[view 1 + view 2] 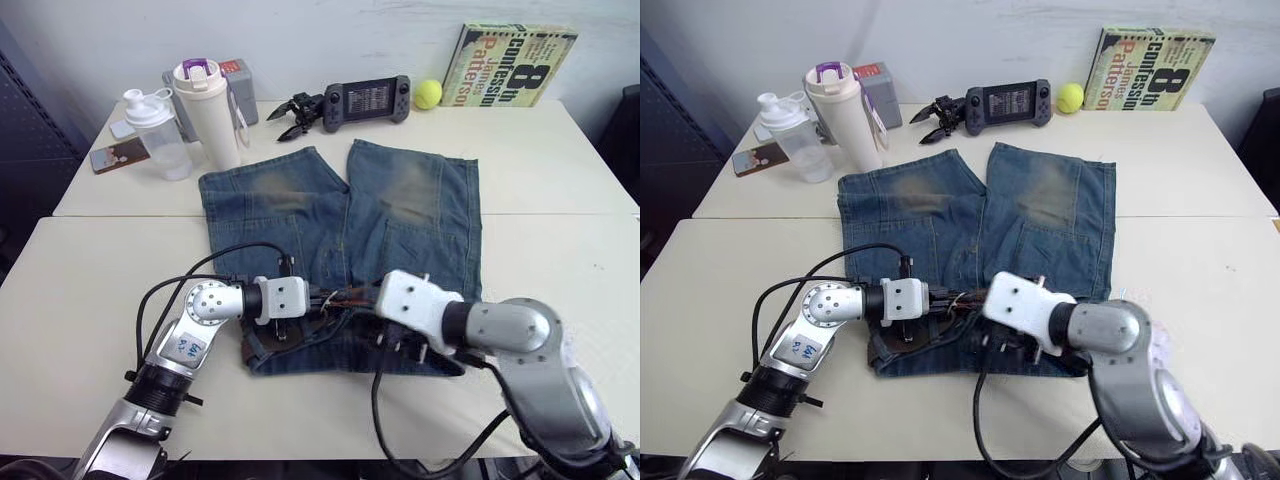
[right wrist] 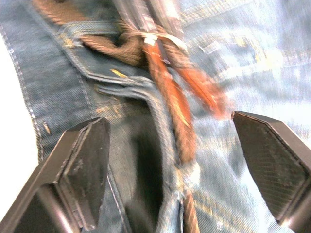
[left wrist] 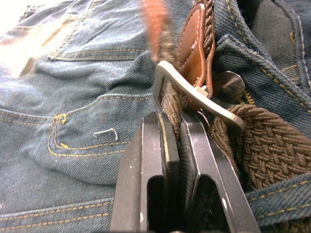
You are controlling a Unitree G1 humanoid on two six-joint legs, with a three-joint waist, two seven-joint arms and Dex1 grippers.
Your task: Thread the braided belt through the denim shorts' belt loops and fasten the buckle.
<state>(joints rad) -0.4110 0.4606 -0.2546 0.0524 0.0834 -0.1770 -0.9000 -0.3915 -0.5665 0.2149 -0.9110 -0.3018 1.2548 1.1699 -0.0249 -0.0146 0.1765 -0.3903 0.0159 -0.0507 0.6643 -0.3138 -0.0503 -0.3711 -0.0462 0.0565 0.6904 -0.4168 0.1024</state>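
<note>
The denim shorts (image 1: 340, 230) lie flat on the table with the waistband nearest me. The braided belt (image 3: 272, 145) runs along that waistband and passes under a belt loop (image 3: 279, 196). My left gripper (image 3: 174, 121) is shut on the belt's woven strap just behind the buckle (image 3: 194, 99). The tan leather tip (image 3: 192, 41) rises through the buckle beside the shorts' metal button (image 3: 228, 85). My right gripper (image 2: 170, 121) is open, its fingers (image 2: 87, 165) wide apart over the strap and tan tip (image 2: 167, 104), touching neither. Both grippers meet at the waistband's middle (image 1: 345, 320).
At the back of the table stand a clear shaker bottle (image 1: 155, 130), a white bottle (image 1: 208, 110), a phone (image 1: 118, 155), a black gripper tool (image 1: 295, 112), a game console (image 1: 365, 100), a tennis ball (image 1: 428, 93) and a book (image 1: 515, 65).
</note>
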